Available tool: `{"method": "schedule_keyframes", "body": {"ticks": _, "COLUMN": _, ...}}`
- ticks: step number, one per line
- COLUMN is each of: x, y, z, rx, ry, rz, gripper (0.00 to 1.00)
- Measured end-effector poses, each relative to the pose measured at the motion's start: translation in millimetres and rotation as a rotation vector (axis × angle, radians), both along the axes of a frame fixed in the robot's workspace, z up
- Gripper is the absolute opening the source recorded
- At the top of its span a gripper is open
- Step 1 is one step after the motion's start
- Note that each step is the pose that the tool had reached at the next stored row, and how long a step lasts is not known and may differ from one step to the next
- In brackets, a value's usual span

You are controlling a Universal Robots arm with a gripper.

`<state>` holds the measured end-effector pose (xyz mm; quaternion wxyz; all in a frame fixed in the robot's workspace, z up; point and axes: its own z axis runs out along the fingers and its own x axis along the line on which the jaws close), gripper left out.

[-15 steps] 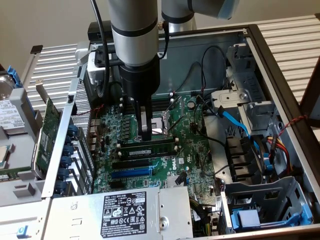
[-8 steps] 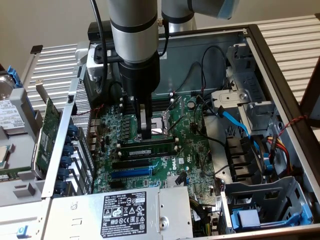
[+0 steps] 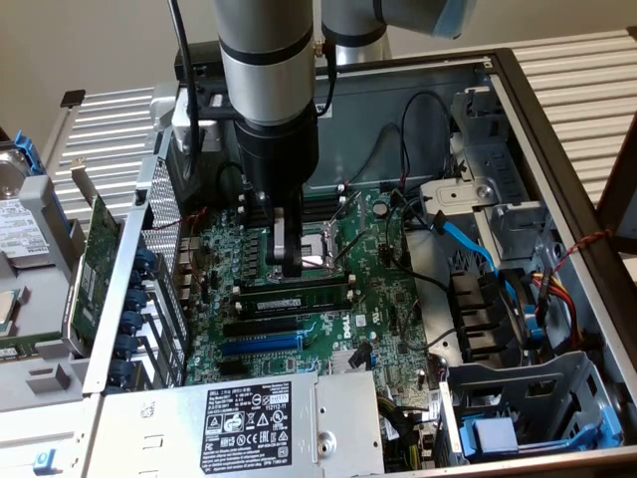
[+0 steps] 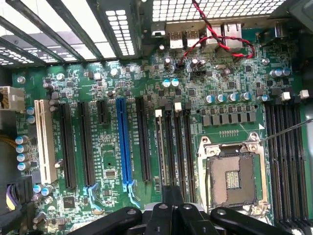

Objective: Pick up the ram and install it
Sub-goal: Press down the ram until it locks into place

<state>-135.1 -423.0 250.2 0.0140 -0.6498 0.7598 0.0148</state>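
- Gripper (image 3: 292,261) closed, nothing visibly held, low over motherboard (image 3: 373,309) centre beside the CPU socket (image 4: 234,178).
- Ram (image 3: 296,296) lies seated in slot, apparently installed.

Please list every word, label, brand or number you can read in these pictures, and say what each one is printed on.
"DELL": white logo on the green motherboard, exterior view.
Black label on the grey power supply box: rows of white print and certification marks, too small to read.
White label on the hard drive at the exterior view's left: too blurred to read.
Motherboard markings in the wrist view: too small to read.
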Motion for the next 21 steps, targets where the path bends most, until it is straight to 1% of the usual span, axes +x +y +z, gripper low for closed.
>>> {"method": "schedule_keyframes", "body": {"ticks": 21, "x": 0.0, "y": 0.0, "z": 0.0, "rx": 0.0001, "ry": 0.0007, "rz": -0.305, "gripper": 0.11}}
